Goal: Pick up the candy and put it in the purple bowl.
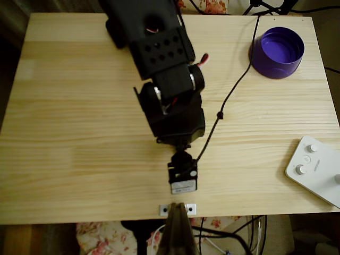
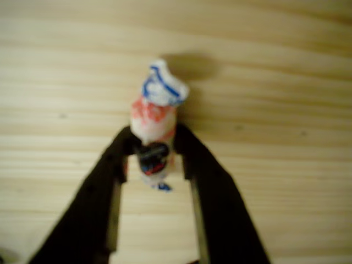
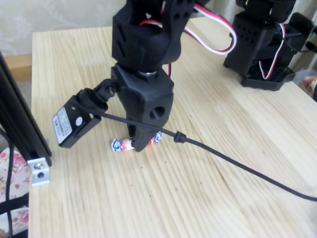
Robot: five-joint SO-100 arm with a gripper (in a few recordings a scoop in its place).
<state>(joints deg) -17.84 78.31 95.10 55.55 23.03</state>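
Pinching the candy (image 2: 154, 137) w/ my jaws (image 2: 155, 155), one black finger pressed on each side of its middle. Wrist view: wrapper is pinkish-white w/ red print and a dark label patch, twisted blue-and-white end sticking out past my fingertips (image 2: 124, 144), its shadow on the wood just beyond. Pic is a bit blurry, so can't read the markings.

Fixed view: I'm pointing nearly straight down, tips at the pale wood surface (image 3: 208, 198), candy (image 3: 123, 145) lying crosswise between them w/ a twisted end poking out each side. Can't tell if it's touching the wood or just off it. Small black camera (image 3: 73, 123) hangs off my side, black cable (image 3: 218, 153) trailing away across the wood.

Overhead view: my arm (image 1: 170, 101) reaches from the far edge toward the near edge, around the middle of the surface (image 1: 79, 133). Purple bowl (image 1: 277, 52) sits at the far right corner, well apart from me, upright, lighter purple inside. White box w/ knobs (image 1: 316, 169) at the right edge, nearer side.
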